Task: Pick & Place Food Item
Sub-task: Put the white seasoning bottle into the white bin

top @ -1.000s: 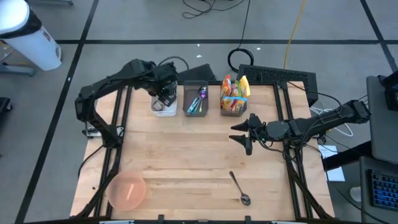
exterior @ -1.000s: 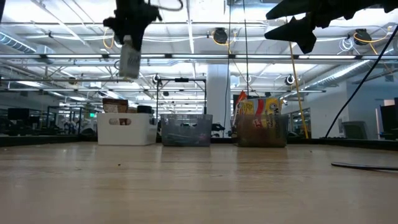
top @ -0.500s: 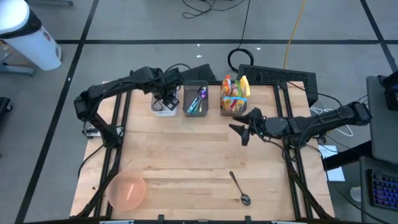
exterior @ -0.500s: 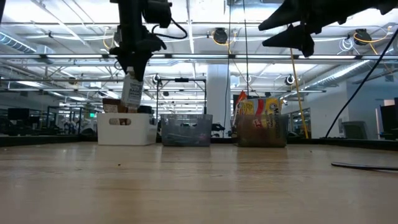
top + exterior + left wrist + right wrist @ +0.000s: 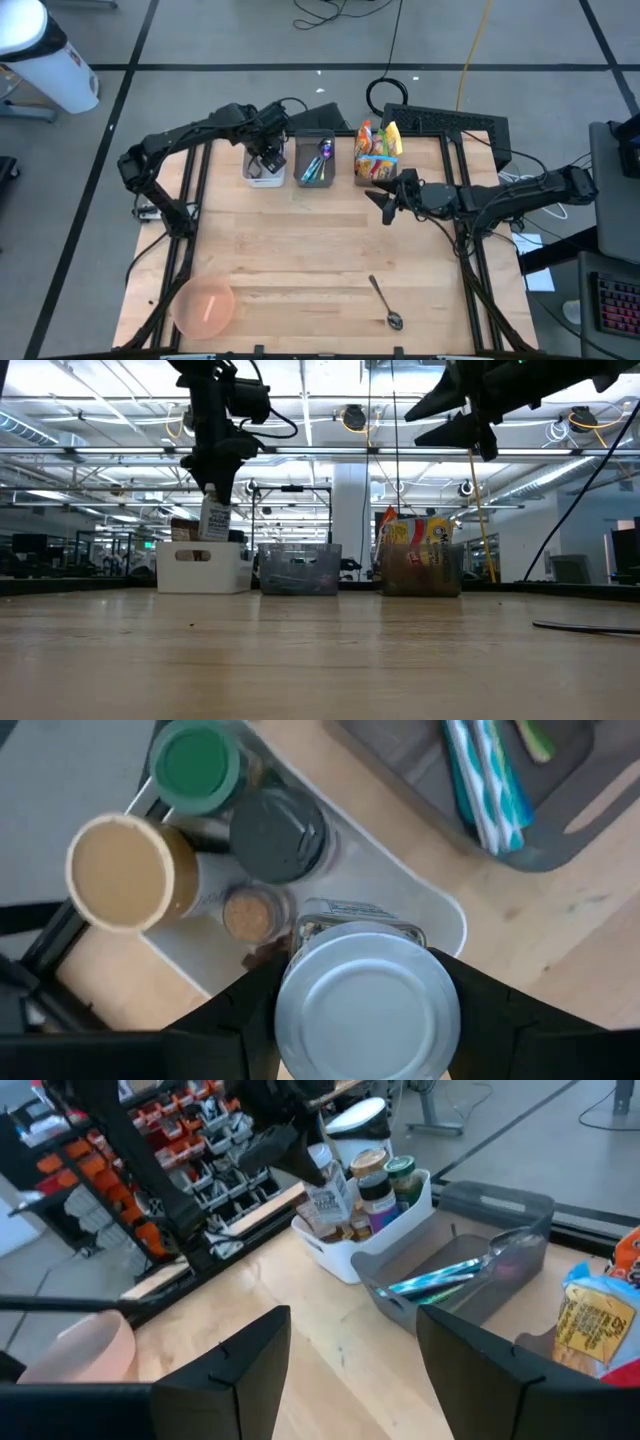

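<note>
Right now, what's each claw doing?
Left claw: shut on a jar, over the white bin.
Right claw: open, empty, in the air.

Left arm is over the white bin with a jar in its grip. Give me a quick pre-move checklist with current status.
1. Left gripper holding the silver-lidded glass jar: ok, its dark fingers flank the lid.
2. Jar lined up over the white plastic bin: ok in the high view.
3. Free spot in the bin: cannot tell; the green-lidded jar, dark-lidded jar and tan cylinder crowd one end.
4. Jar bottom clear of the bin's rim: no, the low view shows it already down at the rim.
5. Right gripper out of the way: ok, open and empty, raised near the snack bin.
</note>
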Robot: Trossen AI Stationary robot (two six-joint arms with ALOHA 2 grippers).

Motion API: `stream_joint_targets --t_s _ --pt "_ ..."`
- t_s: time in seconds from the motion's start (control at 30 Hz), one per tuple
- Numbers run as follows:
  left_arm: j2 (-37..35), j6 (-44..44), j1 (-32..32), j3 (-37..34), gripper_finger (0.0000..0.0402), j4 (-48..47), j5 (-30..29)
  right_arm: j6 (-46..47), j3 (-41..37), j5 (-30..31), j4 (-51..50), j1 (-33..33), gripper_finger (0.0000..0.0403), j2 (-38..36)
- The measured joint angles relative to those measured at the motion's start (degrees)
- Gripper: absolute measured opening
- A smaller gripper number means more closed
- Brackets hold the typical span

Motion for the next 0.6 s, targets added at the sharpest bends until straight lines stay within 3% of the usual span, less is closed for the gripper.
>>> stream_joint_targets --t_s 0.3,0.6 --pt "0.00 1.97 0.47 -2.95 0.0205 3.76 4.97 -0.22 0.00 -0.46 1.58 -2.17 0.0210 1.76" --pt "0.00 0.38 0.61 -7.99 0.0205 8.02 5.22 -1.73 0.00 -0.60 1.59 -2.65 0.0210 1.75"
